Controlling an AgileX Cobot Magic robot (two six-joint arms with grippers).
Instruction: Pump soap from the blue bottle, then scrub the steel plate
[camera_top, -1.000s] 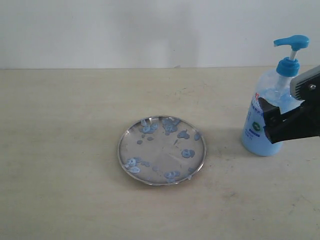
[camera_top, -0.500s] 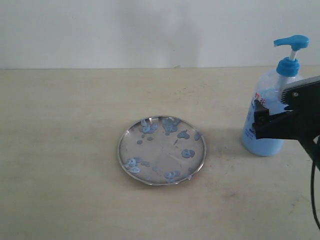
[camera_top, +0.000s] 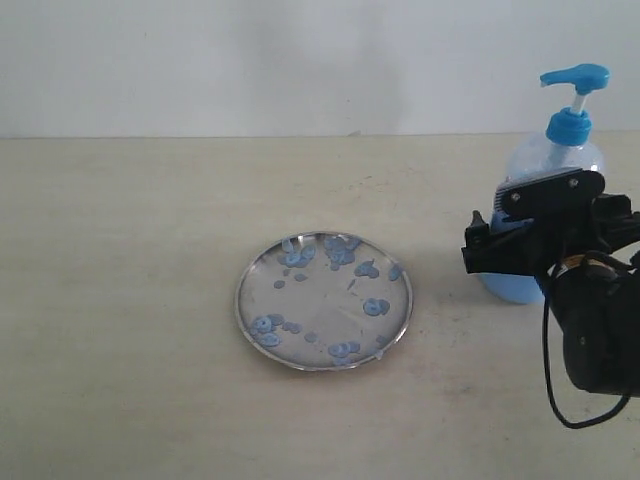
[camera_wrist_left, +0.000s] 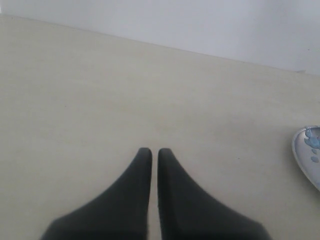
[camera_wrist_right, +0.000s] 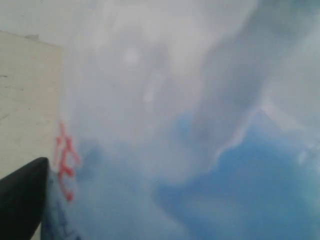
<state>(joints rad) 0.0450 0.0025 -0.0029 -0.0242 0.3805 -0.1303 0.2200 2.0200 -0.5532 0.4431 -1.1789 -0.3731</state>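
Step in hand: I judge this to be taking hold of the blue bottle (camera_top: 548, 158) before any pumping; the scrub is not yet begun.
Blue bottle: upright on the table (camera_top: 130, 300), well apart from the steel plate (camera_top: 320, 292), on its right in the exterior view. The pump head is raised and the nozzle points toward the plate.
Soap: light blue liquid in the bottle's base (camera_top: 510, 287), and blue-grey blobs (camera_top: 376, 307) scattered over the plate.
Steel plate: flat on the table and untouched by either arm.
Right gripper (camera_top: 480, 245): at the bottle's mid-body, fingers reaching past the label on the plate side. In the wrist view the bottle (camera_wrist_right: 200, 150) fills the frame, with one fingertip (camera_wrist_right: 22, 195) beside the red characters. I cannot tell whether the jaws have clamped on it.
Left gripper (camera_wrist_left: 155, 152): fingers drawn together with only a hairline gap, empty, over bare table. The plate's rim (camera_wrist_left: 305, 155) sits at the edge of its view.
Doing it well: I would grip the body squarely and firmly, bring the nozzle over the plate, then press the pump head straight down so the bottle does not tip.
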